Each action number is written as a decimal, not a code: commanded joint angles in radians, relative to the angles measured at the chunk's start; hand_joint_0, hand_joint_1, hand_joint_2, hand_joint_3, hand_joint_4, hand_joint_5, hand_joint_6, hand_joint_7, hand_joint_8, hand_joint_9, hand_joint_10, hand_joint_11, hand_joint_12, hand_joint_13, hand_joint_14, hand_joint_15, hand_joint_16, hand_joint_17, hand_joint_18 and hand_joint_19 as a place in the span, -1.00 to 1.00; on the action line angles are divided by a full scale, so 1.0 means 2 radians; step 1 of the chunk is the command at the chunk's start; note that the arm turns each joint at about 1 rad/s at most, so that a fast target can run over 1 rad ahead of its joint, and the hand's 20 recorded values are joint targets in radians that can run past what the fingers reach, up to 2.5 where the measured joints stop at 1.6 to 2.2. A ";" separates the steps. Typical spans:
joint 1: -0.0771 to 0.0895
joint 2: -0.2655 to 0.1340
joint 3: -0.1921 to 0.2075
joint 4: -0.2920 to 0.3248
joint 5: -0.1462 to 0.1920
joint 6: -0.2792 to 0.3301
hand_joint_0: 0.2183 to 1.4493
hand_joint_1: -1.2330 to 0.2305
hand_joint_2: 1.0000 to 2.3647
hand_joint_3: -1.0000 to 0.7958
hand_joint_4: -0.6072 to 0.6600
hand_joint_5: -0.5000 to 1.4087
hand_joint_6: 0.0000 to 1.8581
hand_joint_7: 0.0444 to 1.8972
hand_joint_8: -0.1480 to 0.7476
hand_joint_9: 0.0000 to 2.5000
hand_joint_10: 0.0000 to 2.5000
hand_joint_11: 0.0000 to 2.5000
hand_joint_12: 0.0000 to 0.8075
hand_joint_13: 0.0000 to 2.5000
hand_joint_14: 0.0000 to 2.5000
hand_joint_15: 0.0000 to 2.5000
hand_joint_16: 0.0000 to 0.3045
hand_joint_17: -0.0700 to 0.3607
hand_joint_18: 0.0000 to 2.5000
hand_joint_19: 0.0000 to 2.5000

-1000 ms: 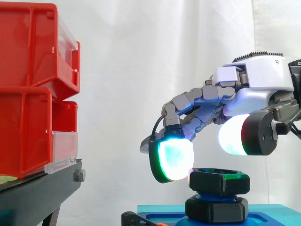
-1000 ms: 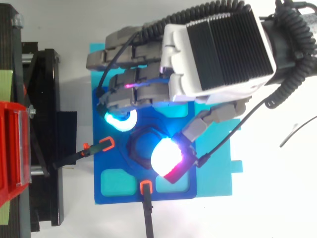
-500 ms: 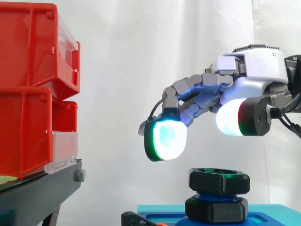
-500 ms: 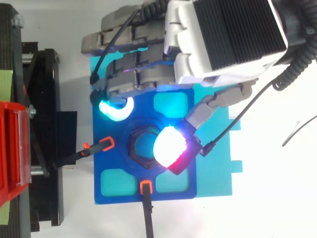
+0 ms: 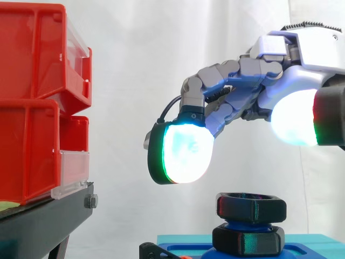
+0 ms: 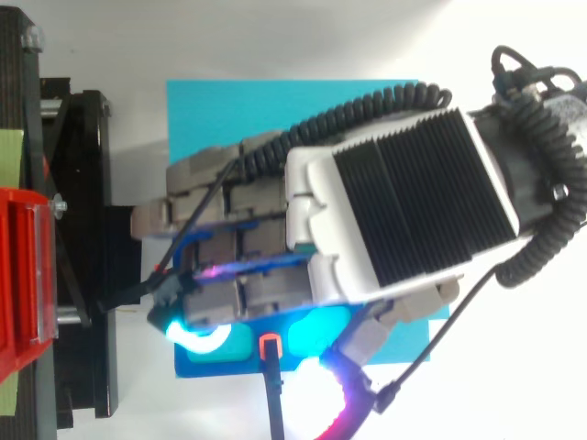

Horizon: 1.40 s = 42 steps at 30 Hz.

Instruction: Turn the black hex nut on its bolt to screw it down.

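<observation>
Low and right of the middle of the side view, the black hex nut (image 5: 250, 208) sits on its blue bolt (image 5: 233, 225). Above it hovers the hand (image 5: 242, 86), loosely open, holding nothing, maybe to line up a grab.

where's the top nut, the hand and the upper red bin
top nut (image 5: 250, 208): side view, on its front face
hand (image 6: 413, 206): top view, on its ribbed black back
upper red bin (image 5: 32, 54): side view, on its side wall
</observation>
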 commanded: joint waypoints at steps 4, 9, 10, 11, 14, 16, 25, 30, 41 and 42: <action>0.015 0.000 0.000 -0.014 0.001 0.003 -0.57 0.16 -1.00 -0.44 0.15 -0.52 -0.46 0.04 -0.09 -0.40 -0.99 -0.75 -0.15 -0.67 -1.00 -0.94 -0.62 -0.08 -0.74 -0.75; 0.017 0.000 0.000 -0.026 0.001 0.003 -0.57 0.16 -1.00 -0.44 0.16 -0.53 -0.46 0.02 -0.09 -0.41 -0.99 -0.76 -0.14 -0.66 -1.00 -0.94 -0.62 -0.08 -0.74 -0.74; 0.017 0.000 0.000 -0.027 0.001 0.003 -0.57 0.16 -1.00 -0.44 0.16 -0.53 -0.46 0.02 -0.09 -0.41 -0.99 -0.76 -0.15 -0.66 -1.00 -0.94 -0.62 -0.08 -0.74 -0.74; 0.017 0.000 0.000 -0.027 0.001 0.003 -0.57 0.16 -1.00 -0.44 0.15 -0.53 -0.46 0.02 -0.09 -0.40 -0.99 -0.76 -0.15 -0.66 -1.00 -0.94 -0.62 -0.08 -0.74 -0.74; 0.017 0.000 0.000 -0.028 -0.001 0.003 -0.57 0.16 -1.00 -0.44 0.14 -0.53 -0.46 0.02 -0.09 -0.40 -0.99 -0.76 -0.15 -0.66 -1.00 -0.94 -0.62 -0.08 -0.74 -0.75; 0.014 0.000 -0.001 -0.030 -0.002 0.002 -0.57 0.16 -1.00 -0.44 0.14 -0.53 -0.46 0.01 -0.09 -0.40 -0.99 -0.76 -0.15 -0.66 -1.00 -0.94 -0.62 -0.08 -0.74 -0.74; 0.003 0.000 0.000 -0.029 -0.015 -0.001 -0.57 0.15 -1.00 -0.44 0.14 -0.53 -0.46 0.03 -0.09 -0.40 -0.99 -0.75 -0.15 -0.66 -1.00 -0.94 -0.63 -0.08 -0.73 -0.74; -0.002 -0.001 -0.001 -0.030 -0.022 -0.005 -0.56 0.16 -1.00 -0.44 0.14 -0.52 -0.46 0.07 -0.09 -0.40 -0.99 -0.75 -0.15 -0.66 -1.00 -0.94 -0.63 -0.08 -0.74 -0.74; -0.016 -0.001 -0.002 -0.030 -0.031 -0.011 -0.56 0.16 -1.00 -0.44 0.13 -0.52 -0.46 0.06 -0.09 -0.40 -0.99 -0.75 -0.15 -0.66 -1.00 -0.94 -0.63 -0.08 -0.74 -0.74; -0.016 0.000 -0.002 -0.030 -0.031 -0.011 -0.56 0.16 -1.00 -0.44 0.13 -0.52 -0.46 0.06 -0.09 -0.40 -0.99 -0.75 -0.15 -0.66 -1.00 -0.94 -0.63 -0.08 -0.74 -0.75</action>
